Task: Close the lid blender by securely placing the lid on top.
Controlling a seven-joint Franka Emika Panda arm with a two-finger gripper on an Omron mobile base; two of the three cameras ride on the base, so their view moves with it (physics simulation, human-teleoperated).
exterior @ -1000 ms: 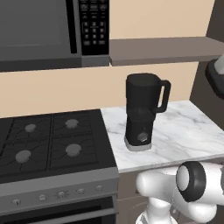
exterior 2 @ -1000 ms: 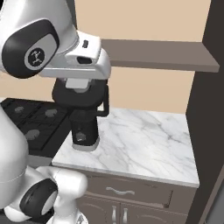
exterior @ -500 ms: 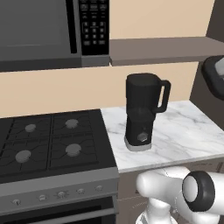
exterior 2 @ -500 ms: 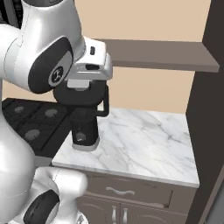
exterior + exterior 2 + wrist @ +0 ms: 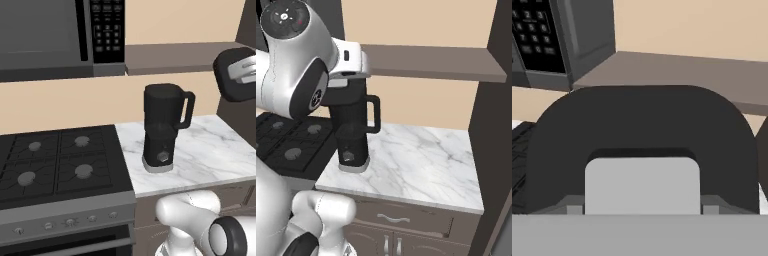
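The blender (image 5: 162,127) stands upright on the marble counter, its looped handle to the right and its knob facing front. In the right base view the blender (image 5: 353,135) sits partly behind my white hand. My gripper (image 5: 345,75) hangs at the height of the jar's top, nearer the cameras than the blender. A black rounded thing, which I take for the lid (image 5: 642,125), sits right at the gripper in the hand view and hides the fingertips. The gripper seems shut on it.
The microwave (image 5: 55,37) hangs at the upper left over the stove (image 5: 55,160). A brown shelf (image 5: 431,62) runs along the wall above the marble counter (image 5: 416,160). A dark cabinet side (image 5: 496,150) bounds the counter on the right.
The arm's lower links have swung round and its upper part has risen a little in the left base view. The hand has stayed near the jar's top. The blender has not moved.
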